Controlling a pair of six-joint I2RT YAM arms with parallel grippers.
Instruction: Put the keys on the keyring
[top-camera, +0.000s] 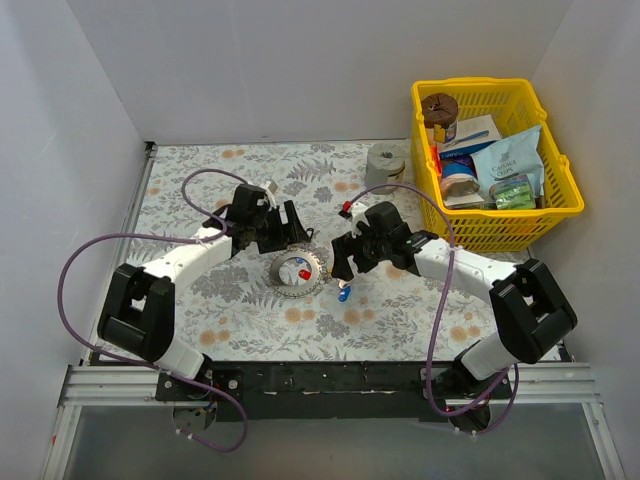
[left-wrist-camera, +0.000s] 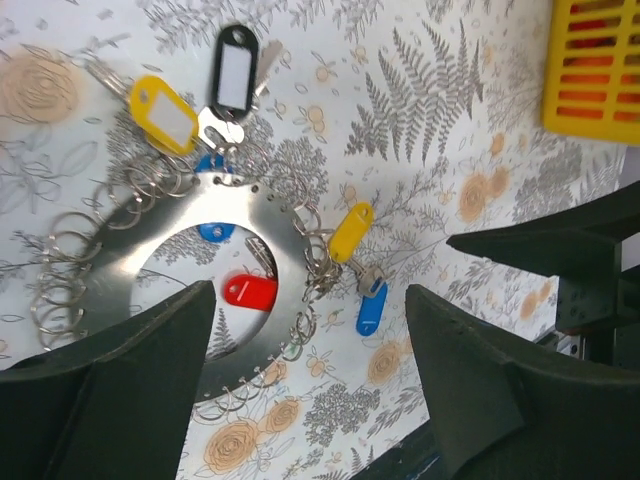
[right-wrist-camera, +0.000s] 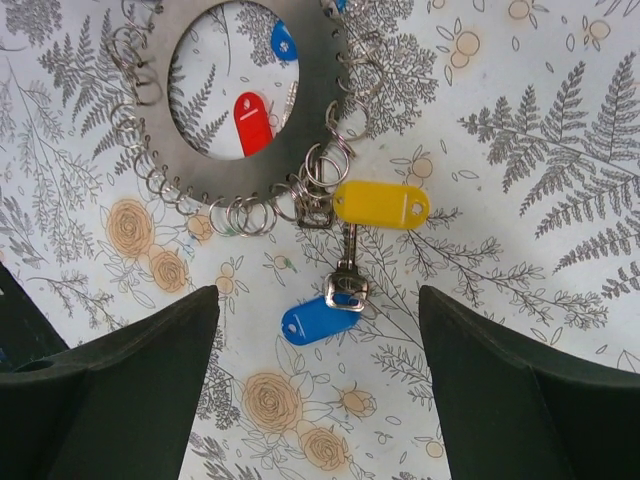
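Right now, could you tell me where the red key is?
In the right wrist view, the red key lies upper left, inside the keyring hole, just below a blue key.

the table (top-camera: 200, 165) wears a pale cloth printed with grey ferns and small orange flowers. at its far right stands a yellow plastic basket (top-camera: 470, 87) with slotted walls, packed full: a brown round lid (top-camera: 439, 106) at the back, a white-and-blue box (top-camera: 472, 133), a light blue pouch (top-camera: 512, 158), a small green packet (top-camera: 513, 195) and a round tin (top-camera: 460, 180). just left of the basket a grey roll (top-camera: 385, 165) stands on end.
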